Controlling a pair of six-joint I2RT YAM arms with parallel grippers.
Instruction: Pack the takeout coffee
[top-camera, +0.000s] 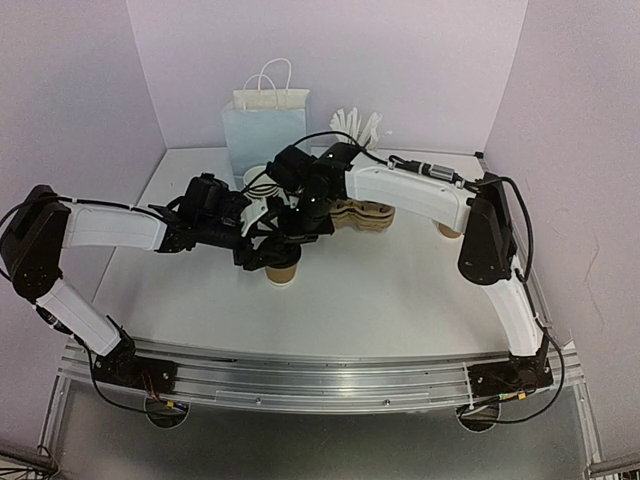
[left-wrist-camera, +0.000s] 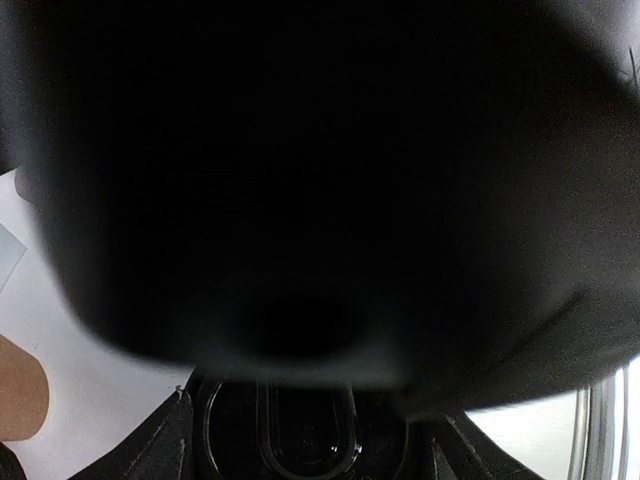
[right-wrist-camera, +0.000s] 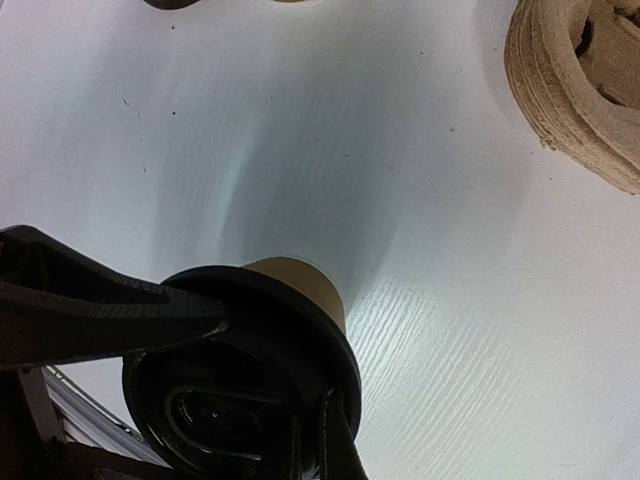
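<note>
A brown paper coffee cup (top-camera: 283, 270) stands mid-table with a black lid (right-wrist-camera: 235, 390) on top of it. My left gripper (top-camera: 268, 250) reaches in from the left. In the left wrist view its fingers (left-wrist-camera: 165, 440) stand wide on either side of the lid (left-wrist-camera: 300, 430), close to its rim, so the left gripper (left-wrist-camera: 310, 410) is open. My right gripper (top-camera: 300, 228) comes down from above. It is shut (right-wrist-camera: 322, 440), with its tips resting on the lid near the edge. A dark blur fills most of the left wrist view.
A pale blue paper bag (top-camera: 265, 130) with white handles stands at the back, white sticks (top-camera: 360, 125) to its right. A stack of brown pulp cup carriers (top-camera: 368, 215) lies behind the grippers. Another brown cup (top-camera: 449, 231) sits by the right arm, and an open cup (top-camera: 254, 180) near the bag.
</note>
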